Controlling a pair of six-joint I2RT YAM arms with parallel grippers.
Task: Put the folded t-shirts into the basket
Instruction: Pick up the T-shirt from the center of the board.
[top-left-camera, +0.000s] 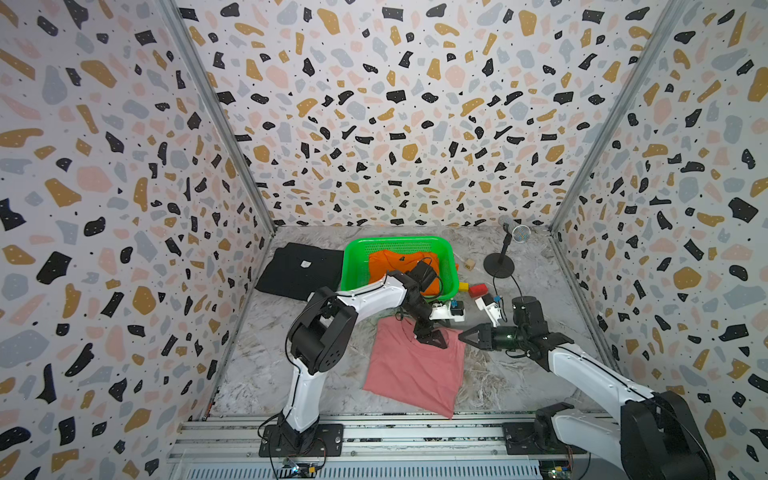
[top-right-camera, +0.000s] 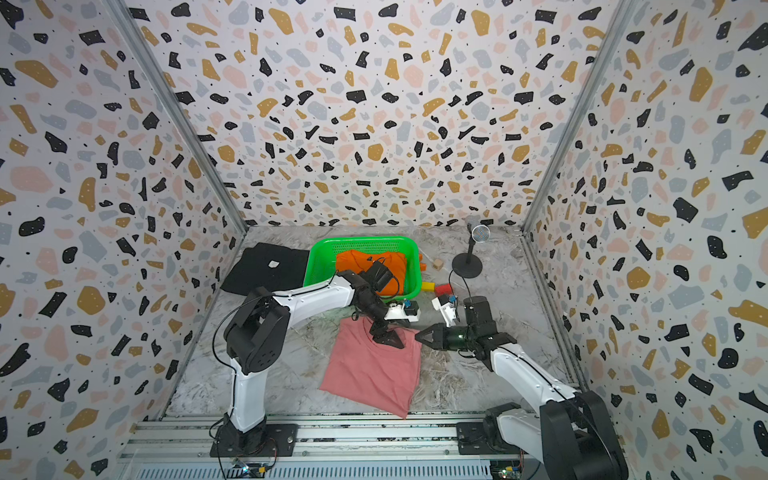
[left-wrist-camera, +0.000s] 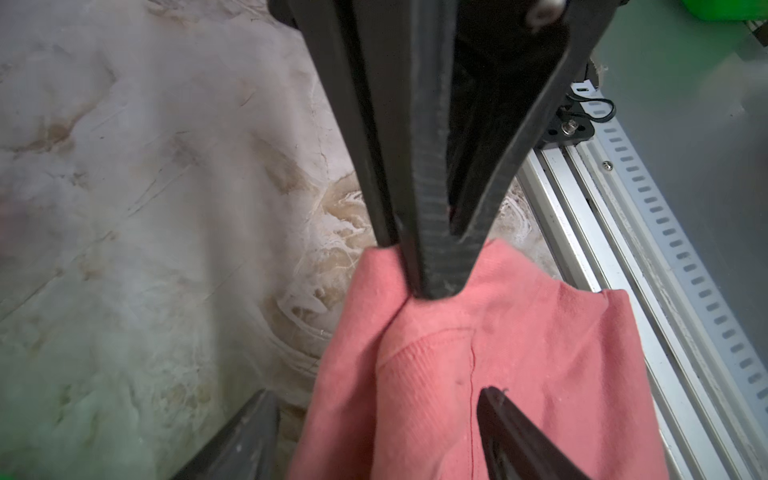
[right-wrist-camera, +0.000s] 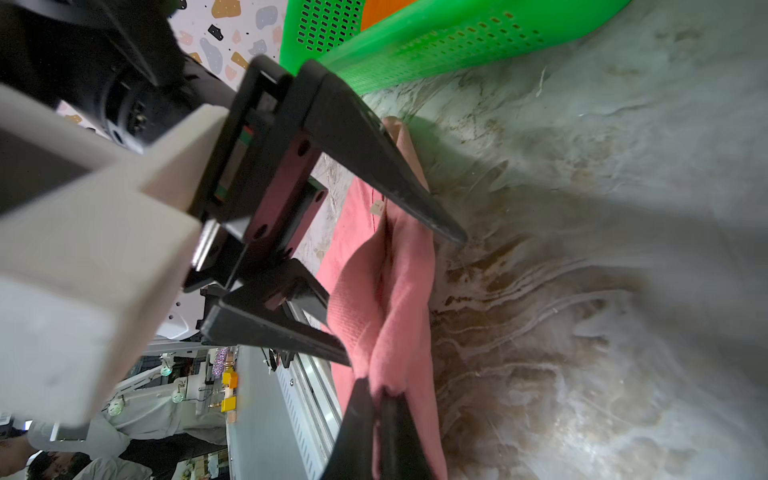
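The pink t-shirt (top-left-camera: 415, 374) lies folded on the marble table in front of the green basket (top-left-camera: 395, 241). My right gripper (right-wrist-camera: 378, 388) is shut on its far right corner, which is bunched and lifted a little. My left gripper (left-wrist-camera: 374, 392) hangs over the collar edge beside it, open, with a raised fold of pink cloth (left-wrist-camera: 436, 374) between its fingers. The orange t-shirt (top-left-camera: 399, 262) lies inside the basket. On the table left of the basket, the black t-shirt (top-left-camera: 299, 270) lies flat. In both top views the two grippers nearly meet, my left gripper (top-left-camera: 432, 338) just left of my right gripper (top-left-camera: 462, 336).
A microphone on a round stand (top-left-camera: 505, 253) is at the back right. A red block (top-left-camera: 478, 289), a yellow block (top-left-camera: 463, 286) and a wooden cube (top-left-camera: 469, 264) lie right of the basket. An aluminium rail (top-left-camera: 374, 432) runs along the front edge. Patterned walls close three sides.
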